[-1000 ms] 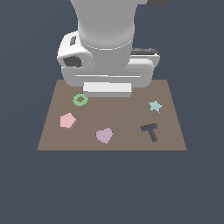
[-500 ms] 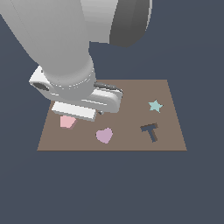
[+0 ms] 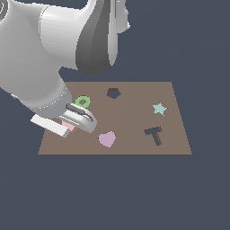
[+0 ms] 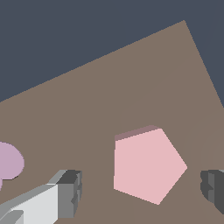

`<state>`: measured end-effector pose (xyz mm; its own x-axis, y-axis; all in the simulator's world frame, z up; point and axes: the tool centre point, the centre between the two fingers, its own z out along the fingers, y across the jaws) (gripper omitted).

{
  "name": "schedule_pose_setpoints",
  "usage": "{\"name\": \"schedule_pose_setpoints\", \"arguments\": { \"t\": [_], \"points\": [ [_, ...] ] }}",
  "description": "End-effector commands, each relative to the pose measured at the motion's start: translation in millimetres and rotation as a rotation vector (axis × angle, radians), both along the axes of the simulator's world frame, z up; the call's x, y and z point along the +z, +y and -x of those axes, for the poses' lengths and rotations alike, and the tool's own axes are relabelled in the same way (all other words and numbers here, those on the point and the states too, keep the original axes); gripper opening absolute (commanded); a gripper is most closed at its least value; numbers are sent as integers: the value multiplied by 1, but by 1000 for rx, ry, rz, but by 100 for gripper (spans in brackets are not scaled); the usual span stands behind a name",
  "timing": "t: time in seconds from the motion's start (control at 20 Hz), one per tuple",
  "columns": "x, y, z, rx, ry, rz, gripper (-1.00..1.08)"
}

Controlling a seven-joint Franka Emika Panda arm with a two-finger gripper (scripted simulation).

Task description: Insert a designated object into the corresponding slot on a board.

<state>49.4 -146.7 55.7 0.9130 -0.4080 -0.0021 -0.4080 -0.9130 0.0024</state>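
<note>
Pentagon block (image 4: 148, 165): light pink, flat on the brown board (image 4: 131, 87); in the exterior view only a sliver (image 3: 68, 126) peeks from under the wrist, near the board's edge at the exterior view's left.
Gripper (image 4: 140, 192): spread wide, one finger (image 4: 65, 192) on each side of the pentagon block, neither touching it; nothing held.
Board: flat, rectangular, with a dark pentagon-shaped slot (image 3: 113, 93) near its far edge, well apart from the pentagon block.
Heart (image 3: 107, 139): mauve-pink, near the front edge, just beside the gripper housing in the exterior view.
Green ring (image 3: 82, 101): behind the wrist, between arm and slot.
Star (image 3: 159, 108): pale teal, toward the exterior view's right.
T piece (image 3: 154, 134): dark, in front of the star.
</note>
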Motion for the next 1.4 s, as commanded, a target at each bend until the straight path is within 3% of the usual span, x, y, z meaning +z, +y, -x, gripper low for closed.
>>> {"name": "schedule_pose_setpoints", "arguments": {
  "t": [0.0,0.7,0.75,1.35],
  "points": [
    [-4,-8,-2,-23,-3,-1,100],
    [-26,-11,-2,-33,-3,-1,100],
    [-26,-11,-2,-33,-3,-1,-100],
    [-25,-10,-2,-32,-4,-2,-100]
  ]
}}
